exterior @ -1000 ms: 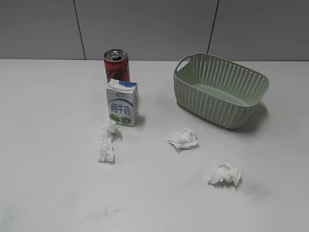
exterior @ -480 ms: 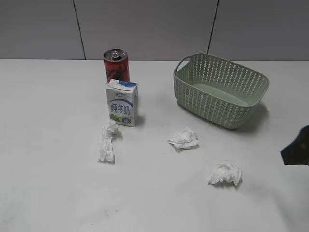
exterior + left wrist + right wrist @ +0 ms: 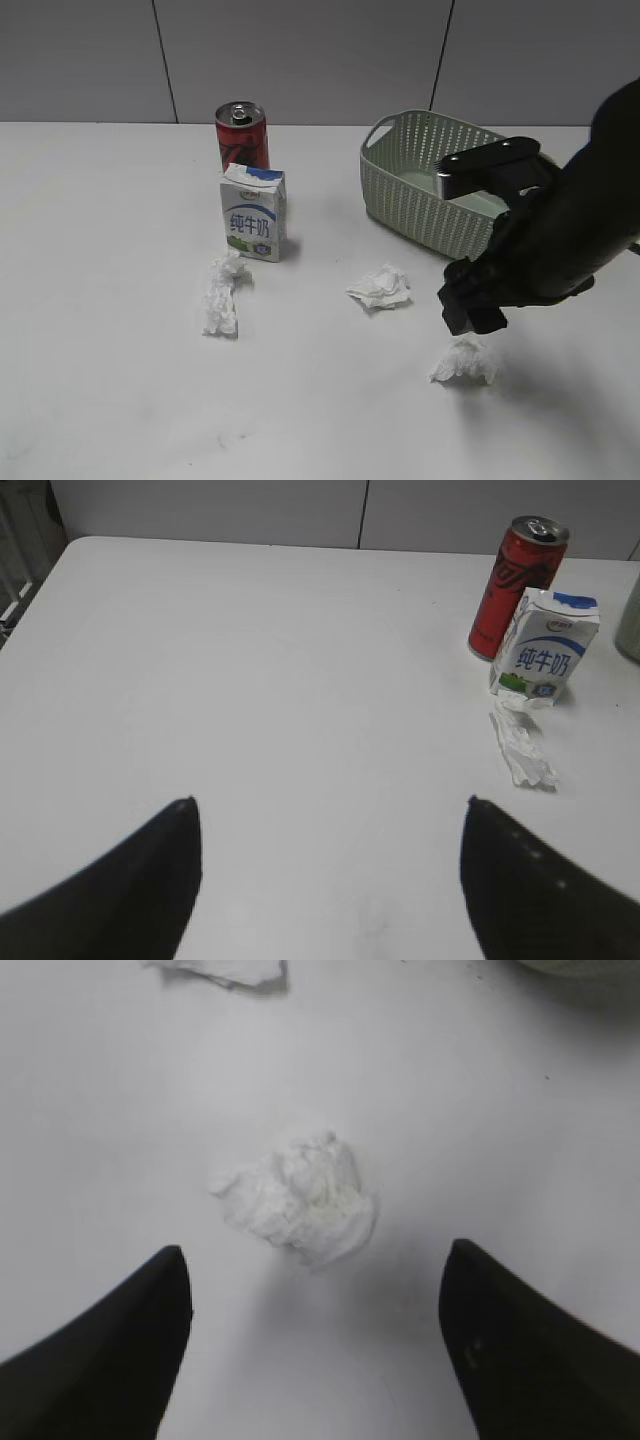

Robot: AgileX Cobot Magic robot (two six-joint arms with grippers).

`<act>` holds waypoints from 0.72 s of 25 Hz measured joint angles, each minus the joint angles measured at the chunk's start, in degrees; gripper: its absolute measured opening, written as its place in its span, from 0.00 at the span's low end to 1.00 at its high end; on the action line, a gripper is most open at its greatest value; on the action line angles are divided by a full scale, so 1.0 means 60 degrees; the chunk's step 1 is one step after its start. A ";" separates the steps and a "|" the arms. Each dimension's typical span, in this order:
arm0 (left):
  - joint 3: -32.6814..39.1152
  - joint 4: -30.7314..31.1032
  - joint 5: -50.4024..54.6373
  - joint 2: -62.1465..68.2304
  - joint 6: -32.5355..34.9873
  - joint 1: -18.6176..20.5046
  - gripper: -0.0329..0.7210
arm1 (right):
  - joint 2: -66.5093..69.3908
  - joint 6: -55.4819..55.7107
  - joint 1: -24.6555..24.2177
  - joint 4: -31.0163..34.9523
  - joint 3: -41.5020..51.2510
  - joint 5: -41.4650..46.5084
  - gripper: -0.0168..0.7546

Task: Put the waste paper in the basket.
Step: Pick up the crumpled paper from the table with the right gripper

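Right gripper [image 3: 312,1345] spread; left gripper [image 3: 330,880] likewise

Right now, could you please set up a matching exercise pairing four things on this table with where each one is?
Things:
1. red can
2. milk carton
3. basket
4. right pincer

Places:
A. open above a waste paper wad
B. right in front of the red can
C. at the back of the table, behind the carton
D. back right, empty of paper as far as shows

Pairs: 1-C, 2-B, 3-D, 4-A
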 joint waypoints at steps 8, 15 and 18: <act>0.0000 0.0000 0.0000 0.0000 0.0000 0.0000 0.83 | 0.1589 0.0895 0.0253 -0.0449 -0.0377 -0.0434 0.78; 0.0000 0.0000 0.0000 0.0000 0.0000 0.0000 0.83 | 0.2703 0.0985 0.0253 -0.0505 -0.0387 -0.0680 0.78; 0.0000 0.0000 0.0000 0.0000 0.0000 0.0000 0.83 | 0.2975 0.0985 0.0253 -0.0509 -0.0387 -0.0680 0.78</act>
